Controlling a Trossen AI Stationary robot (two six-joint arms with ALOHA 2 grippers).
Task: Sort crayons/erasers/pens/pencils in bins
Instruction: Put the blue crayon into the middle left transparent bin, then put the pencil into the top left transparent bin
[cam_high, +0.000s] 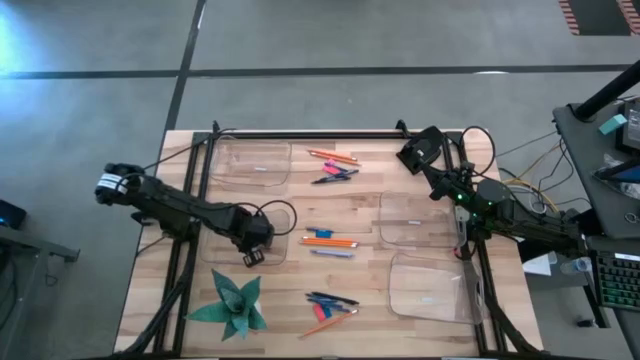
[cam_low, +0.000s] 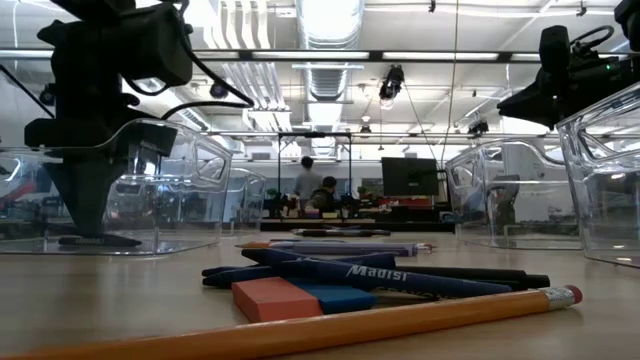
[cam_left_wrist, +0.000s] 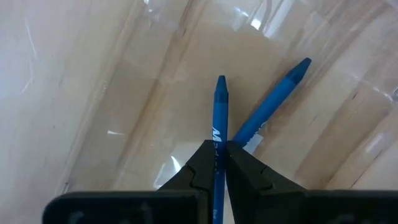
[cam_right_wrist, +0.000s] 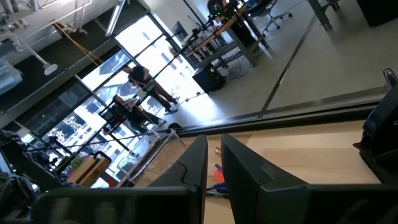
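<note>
My left gripper (cam_high: 250, 248) is over the clear bin (cam_high: 228, 222) at the table's left middle, shut on a blue crayon (cam_left_wrist: 220, 106). A second blue crayon (cam_left_wrist: 273, 102) lies on that bin's floor. In the low view the left gripper (cam_low: 95, 205) reaches down inside the bin. My right gripper (cam_high: 424, 170) hangs raised over the far right of the table, empty, with its fingers (cam_right_wrist: 198, 163) a narrow gap apart. Loose orange pencils (cam_high: 330, 240), dark pens (cam_high: 335, 176) and erasers (cam_low: 275, 298) lie on the table's middle. My left gripper pinches the blue crayon between its two fingers, on the printed part of the shaft (cam_left_wrist: 217, 142). The crayon runs along the fingers, and its pointed end (cam_left_wrist: 221, 82) sticks out beyond the fingertips, down toward the bin floor. Whether the point touches the floor cannot be told.
Three more clear bins stand at the far left (cam_high: 250, 162), the right middle (cam_high: 415, 216) and the near right (cam_high: 430, 288). A green leafy plant stands at the near left. Pens and a pencil (cam_high: 328, 322) lie near the front edge.
</note>
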